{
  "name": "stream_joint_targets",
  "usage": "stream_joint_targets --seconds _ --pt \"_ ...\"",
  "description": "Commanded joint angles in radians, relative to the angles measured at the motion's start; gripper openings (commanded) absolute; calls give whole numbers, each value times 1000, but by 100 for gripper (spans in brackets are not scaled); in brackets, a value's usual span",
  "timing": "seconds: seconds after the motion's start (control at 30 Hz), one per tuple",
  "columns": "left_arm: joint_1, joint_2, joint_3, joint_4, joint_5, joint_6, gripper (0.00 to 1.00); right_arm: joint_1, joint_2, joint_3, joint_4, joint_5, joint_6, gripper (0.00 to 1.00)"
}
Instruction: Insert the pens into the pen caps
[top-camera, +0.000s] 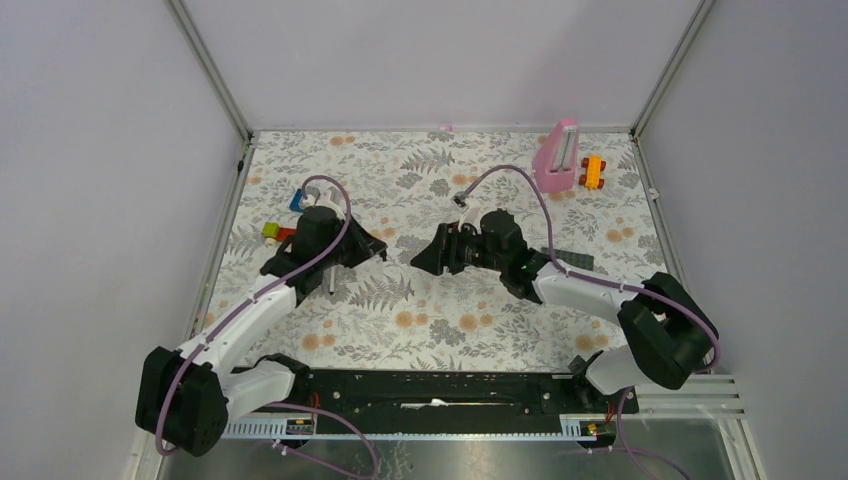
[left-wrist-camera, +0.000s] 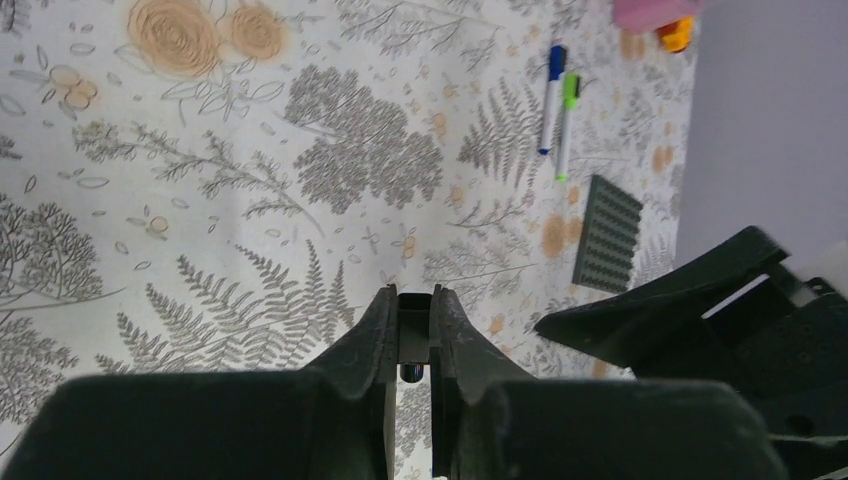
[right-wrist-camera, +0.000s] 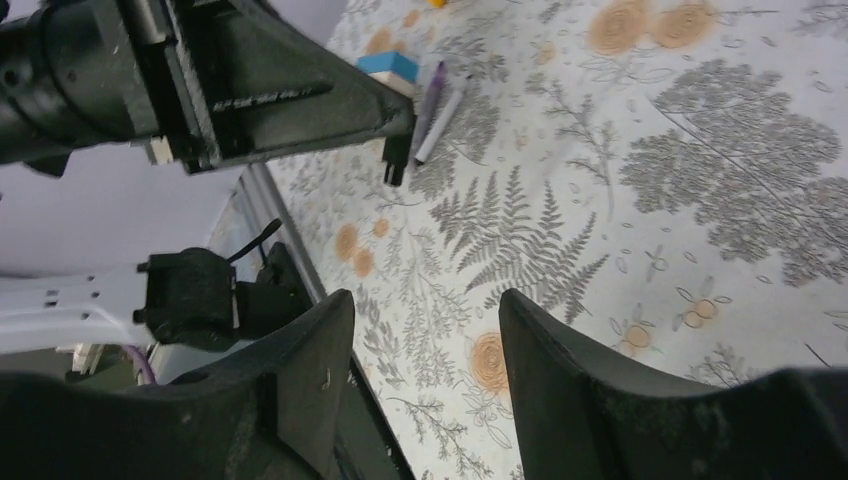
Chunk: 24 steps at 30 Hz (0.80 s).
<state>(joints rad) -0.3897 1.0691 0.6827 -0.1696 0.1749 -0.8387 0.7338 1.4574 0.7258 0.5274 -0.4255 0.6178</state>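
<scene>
Near-left on the worktop, a white-barrelled pen lies roughly near-to-far, just beside the left tool. That tool pinches what is likely the black cap. The right tool, spread and empty, faces the pen from the right.

A table under a fern-and-flower cloth is carrying a scatter of toys. A pink slotted toy is standing in the far right corner with a small orange toy car just beside it, and a dark grey studded baseplate is lying flat towards the right side. Over on the left a blue brick is sitting by itself, a yellow-green brick and a red brick are lying side by side a little nearer, and pale lilac walls are closing in the table on three sides.
</scene>
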Motion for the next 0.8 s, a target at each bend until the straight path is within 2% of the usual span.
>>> stream_joint_targets --seconds 0.0,0.37,0.47,0.77 --pt "-17 59 28 -60 -41 54 0 6 4 52 -137 217 11 61" --pt "-206 358 122 -85 -210 94 1 6 -151 -25 -381 527 -54 62" --pt "-258 428 158 -97 -268 90 8 6 -199 -61 -398 583 -74 63" --pt "-324 562 227 -138 -340 84 15 7 -229 -132 -374 633 -95 64"
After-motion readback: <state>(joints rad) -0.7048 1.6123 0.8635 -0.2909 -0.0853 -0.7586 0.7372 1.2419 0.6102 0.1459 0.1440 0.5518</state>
